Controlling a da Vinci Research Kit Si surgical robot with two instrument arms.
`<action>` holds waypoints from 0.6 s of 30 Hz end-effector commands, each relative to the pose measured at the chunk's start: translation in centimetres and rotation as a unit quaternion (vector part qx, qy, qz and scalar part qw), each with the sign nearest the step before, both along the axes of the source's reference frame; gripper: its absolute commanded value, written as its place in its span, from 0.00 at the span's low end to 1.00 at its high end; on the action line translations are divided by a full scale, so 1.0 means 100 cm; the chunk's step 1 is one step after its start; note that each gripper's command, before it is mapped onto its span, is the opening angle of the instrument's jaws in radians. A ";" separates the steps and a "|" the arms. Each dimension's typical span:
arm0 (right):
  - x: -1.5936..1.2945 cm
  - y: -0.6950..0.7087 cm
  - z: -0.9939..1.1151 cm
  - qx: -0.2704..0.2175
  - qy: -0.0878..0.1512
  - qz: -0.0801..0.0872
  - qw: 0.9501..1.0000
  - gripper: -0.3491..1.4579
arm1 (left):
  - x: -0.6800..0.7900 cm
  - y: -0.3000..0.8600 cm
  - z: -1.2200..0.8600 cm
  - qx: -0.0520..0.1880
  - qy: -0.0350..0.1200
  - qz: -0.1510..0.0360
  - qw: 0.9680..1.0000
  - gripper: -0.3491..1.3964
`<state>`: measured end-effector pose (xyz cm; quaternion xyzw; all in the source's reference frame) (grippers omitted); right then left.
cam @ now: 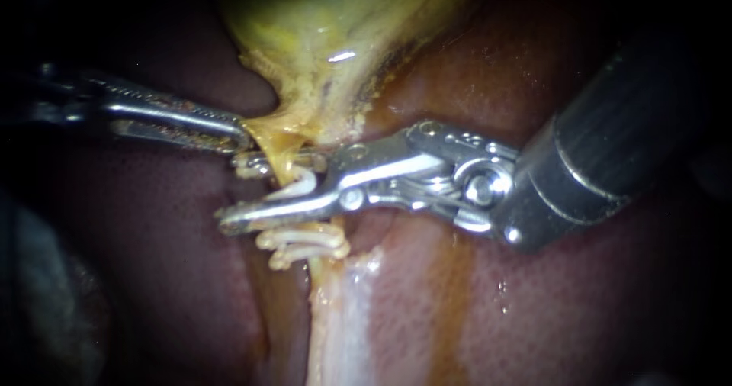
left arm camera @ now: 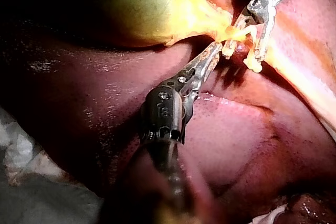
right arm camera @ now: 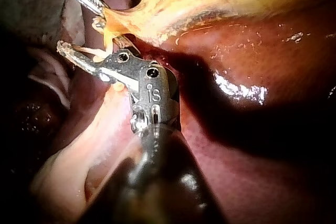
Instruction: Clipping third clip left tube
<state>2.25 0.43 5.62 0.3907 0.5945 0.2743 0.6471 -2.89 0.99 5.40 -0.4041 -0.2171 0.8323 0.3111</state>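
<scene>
A yellow tube (cam: 284, 159) runs down from the neck of the gallbladder (cam: 328, 27). My right instrument (cam: 232, 191) reaches in from the right, its jaws standing apart astride the tube with a white clip (cam: 299, 186) held between them. Just below its lower jaw, white clips (cam: 301, 241) sit on the tube. My left instrument (cam: 240, 136) comes from the left, jaws shut on the yellow tissue at the gallbladder's neck. In the left wrist view the left instrument (left arm camera: 215, 51) meets the same tissue, with the right instrument (left arm camera: 244, 45) just beyond it.
Dark red liver (cam: 152, 241) surrounds the site on both sides. A pale, glistening band of tissue (cam: 343, 325) continues down from the clips. The right instrument's thick dark shaft (cam: 610, 142) fills the upper right. White gauze (left arm camera: 21, 150) lies beside the left shaft.
</scene>
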 end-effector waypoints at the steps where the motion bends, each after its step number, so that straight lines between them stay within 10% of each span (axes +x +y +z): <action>1: -0.0001 0.0001 -0.0003 0.001 0.001 0.000 1.000 0.44 | 0.0001 0.0000 0.0000 0.000 0.000 0.000 1.000 0.00; 18: -0.0018 0.0012 -0.0023 0.021 0.008 -0.001 1.000 0.23 | 0.0002 0.0000 0.0003 0.000 0.000 0.000 1.000 0.00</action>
